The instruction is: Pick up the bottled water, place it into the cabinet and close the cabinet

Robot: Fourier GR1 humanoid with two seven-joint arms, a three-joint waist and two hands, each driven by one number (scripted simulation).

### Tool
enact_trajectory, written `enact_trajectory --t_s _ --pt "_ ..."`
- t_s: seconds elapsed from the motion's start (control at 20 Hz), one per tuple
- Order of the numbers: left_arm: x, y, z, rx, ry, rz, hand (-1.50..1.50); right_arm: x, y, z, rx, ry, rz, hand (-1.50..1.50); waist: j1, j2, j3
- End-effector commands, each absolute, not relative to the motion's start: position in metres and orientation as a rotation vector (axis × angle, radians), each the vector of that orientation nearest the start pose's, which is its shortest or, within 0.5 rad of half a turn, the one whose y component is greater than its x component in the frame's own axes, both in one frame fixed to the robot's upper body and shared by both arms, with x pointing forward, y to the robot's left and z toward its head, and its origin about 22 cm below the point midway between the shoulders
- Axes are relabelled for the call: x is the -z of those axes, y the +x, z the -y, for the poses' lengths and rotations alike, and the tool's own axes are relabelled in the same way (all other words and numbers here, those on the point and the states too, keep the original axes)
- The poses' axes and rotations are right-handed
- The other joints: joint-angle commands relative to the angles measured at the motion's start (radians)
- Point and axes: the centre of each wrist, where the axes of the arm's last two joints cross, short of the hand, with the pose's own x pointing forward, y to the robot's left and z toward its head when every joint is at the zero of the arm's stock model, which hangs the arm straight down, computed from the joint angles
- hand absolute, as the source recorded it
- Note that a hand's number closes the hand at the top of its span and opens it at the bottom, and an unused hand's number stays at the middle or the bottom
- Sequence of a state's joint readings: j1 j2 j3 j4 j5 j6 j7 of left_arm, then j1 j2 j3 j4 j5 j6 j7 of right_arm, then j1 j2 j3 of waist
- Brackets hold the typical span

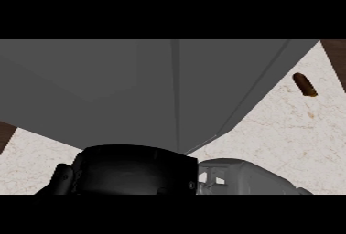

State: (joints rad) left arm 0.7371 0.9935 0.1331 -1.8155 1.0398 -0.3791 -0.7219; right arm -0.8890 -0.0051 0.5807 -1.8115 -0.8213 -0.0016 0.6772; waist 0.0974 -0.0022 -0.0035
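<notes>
A large grey cabinet [135,91] fills most of the head view, with a vertical seam running down its front near the middle. No bottled water shows anywhere. My right hand [128,171] is a black bulk at the lower edge, right below the cabinet's bottom corner and close against it. Its grey forearm [243,178] comes in from the lower right. The hand hides whatever is under it. My left hand is out of sight.
The pale marbled counter [290,132] shows to the right of the cabinet and in a strip at the lower left. A small brown elongated object [305,85] lies on it at the upper right, near the dark wooden edge [336,55].
</notes>
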Motion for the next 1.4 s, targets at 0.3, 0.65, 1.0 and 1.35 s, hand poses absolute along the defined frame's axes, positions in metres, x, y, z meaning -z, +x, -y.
enact_trajectory --t_s 0.3,0.65,1.0,1.35 --pt "-0.091 0.055 -0.452 -0.068 -0.205 1.901 -1.5 -0.226 0.293 0.005 -0.839 1.16 1.118 1.5 -0.061 0.003 0.004" --pt "-0.084 0.03 -0.458 -0.08 -0.204 1.87 -1.5 -0.201 0.341 0.036 -0.717 1.109 1.143 1.5 -0.067 0.002 0.003" --pt "-0.084 0.052 -0.461 -0.088 -0.195 1.88 -1.5 -0.191 0.377 0.07 -0.659 1.032 1.284 1.5 -0.083 0.007 0.003" --pt "-0.09 0.054 -0.459 -0.087 -0.185 1.879 -1.5 -0.202 0.386 0.058 -0.694 0.963 1.431 1.5 -0.082 0.005 0.003"
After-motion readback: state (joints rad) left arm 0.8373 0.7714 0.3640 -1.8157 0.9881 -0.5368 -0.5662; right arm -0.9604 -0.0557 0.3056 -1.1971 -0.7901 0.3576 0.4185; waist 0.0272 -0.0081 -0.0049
